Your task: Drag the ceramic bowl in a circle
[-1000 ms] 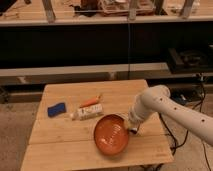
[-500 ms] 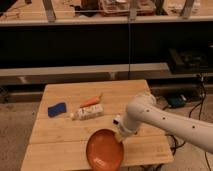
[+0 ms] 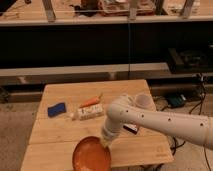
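Observation:
The ceramic bowl [image 3: 90, 156], wide, shallow and orange-red, is held at the front edge of the wooden table [image 3: 65, 125], slightly left of centre, its near rim reaching the table's front edge. The white arm comes in from the right and bends down to the bowl. My gripper [image 3: 105, 142] is at the bowl's far right rim, holding it.
Behind the bowl lie a blue sponge [image 3: 57, 109], an orange carrot [image 3: 90, 102] and a white tube-like package [image 3: 88, 113]. A small dark object [image 3: 131, 128] and a pale cup [image 3: 143, 101] sit near the arm. Shelving and cables stand behind the table.
The bowl has moved left and toward the table's front edge, with the gripper holding it. The arm has swung leftward across the table.

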`<state>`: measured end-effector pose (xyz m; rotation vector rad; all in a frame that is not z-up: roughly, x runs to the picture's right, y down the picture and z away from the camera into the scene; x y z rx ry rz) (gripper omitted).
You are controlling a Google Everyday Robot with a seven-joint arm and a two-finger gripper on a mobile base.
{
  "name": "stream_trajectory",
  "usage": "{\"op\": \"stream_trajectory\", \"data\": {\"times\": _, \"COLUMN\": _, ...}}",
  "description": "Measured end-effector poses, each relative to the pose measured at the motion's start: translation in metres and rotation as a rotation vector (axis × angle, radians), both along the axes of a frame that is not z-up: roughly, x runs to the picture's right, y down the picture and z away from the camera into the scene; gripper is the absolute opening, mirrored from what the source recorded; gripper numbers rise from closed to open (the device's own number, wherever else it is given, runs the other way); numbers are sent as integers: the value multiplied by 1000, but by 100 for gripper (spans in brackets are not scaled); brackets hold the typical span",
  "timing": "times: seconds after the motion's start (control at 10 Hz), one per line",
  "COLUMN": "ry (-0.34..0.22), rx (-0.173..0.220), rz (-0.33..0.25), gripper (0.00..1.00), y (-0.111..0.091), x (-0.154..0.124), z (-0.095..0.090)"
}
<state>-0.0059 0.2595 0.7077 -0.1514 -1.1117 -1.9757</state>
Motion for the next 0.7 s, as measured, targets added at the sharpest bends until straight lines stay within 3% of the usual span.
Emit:
{"op": "stream_trajectory", "data": {"times": 0.2, "ry": -34, "rx": -40, "rz": 83, "gripper": 0, "y": -26, "x": -3, "z": 13}}
{"op": "stream_trajectory", "data": {"times": 0.4, "ry": -25, "rx": -60, "rz": 167, "gripper": 0, "y": -57, "x": -2, "z": 32}}
{"op": "stream_trajectory", "data": {"times": 0.7, "ry": 65, "rx": -63, "rz": 267, "gripper": 0, "y": -83, "x": 4, "z": 60}}
